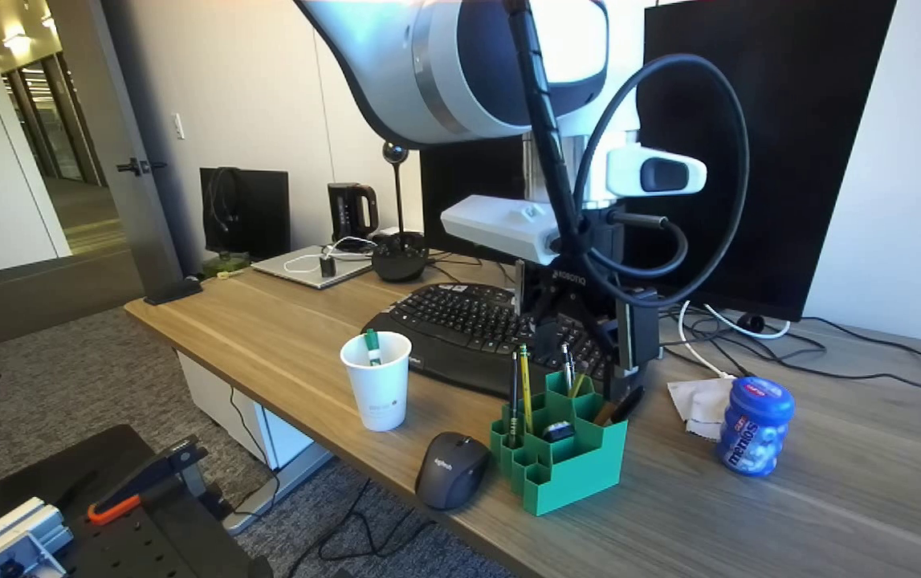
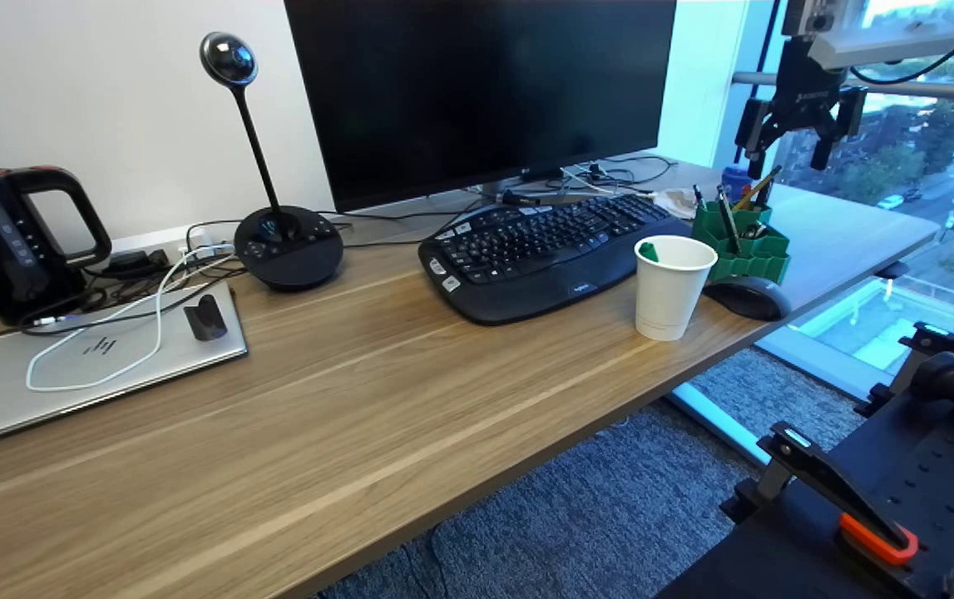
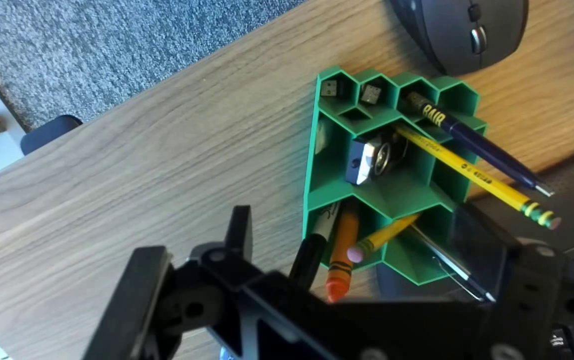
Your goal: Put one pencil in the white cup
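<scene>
The white cup (image 1: 381, 395) stands upright near the desk's front edge, with a green-capped stick (image 1: 372, 343) leaning inside it; the cup (image 2: 666, 291) shows in both exterior views. Right of it is the green organiser (image 1: 576, 474). A long yellow pencil (image 3: 472, 171) leans out of one compartment. A shorter yellow pencil (image 3: 389, 235), pink eraser up, slants from a compartment on the side nearest the gripper. My gripper (image 2: 788, 158) hangs above the organiser, jaws wide apart and holding nothing. In the wrist view the short pencil's eraser lies between the fingers, untouched as far as I can tell.
Beside the short pencil stick out a black-capped marker (image 3: 312, 250), an orange crayon (image 3: 342, 250) and a silver pen (image 3: 447, 255). A dark pen (image 3: 487, 145) leans near the long pencil. Around the organiser are a mouse (image 1: 452, 471), a keyboard (image 1: 460, 337) and a blue container (image 1: 755, 425).
</scene>
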Controlling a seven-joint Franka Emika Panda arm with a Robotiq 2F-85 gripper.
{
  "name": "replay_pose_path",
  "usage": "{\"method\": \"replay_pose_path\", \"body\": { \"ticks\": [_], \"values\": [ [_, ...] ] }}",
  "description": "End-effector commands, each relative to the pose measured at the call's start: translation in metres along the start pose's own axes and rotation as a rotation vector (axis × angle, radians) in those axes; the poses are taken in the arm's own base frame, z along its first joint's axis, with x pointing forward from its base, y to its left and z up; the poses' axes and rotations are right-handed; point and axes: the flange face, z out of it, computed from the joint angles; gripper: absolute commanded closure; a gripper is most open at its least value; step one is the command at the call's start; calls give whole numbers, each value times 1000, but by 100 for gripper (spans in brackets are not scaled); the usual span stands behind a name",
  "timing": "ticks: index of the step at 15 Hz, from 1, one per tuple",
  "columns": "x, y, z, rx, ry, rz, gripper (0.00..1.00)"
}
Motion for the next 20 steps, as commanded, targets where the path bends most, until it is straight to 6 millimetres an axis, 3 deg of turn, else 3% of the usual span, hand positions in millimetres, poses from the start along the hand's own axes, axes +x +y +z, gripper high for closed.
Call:
{"method": "replay_pose_path", "body": {
  "ticks": [1,20],
  "values": [
    [14,-6,1,15,25,14,0],
    [16,0,-12,4,59,66,0]
  ]
}}
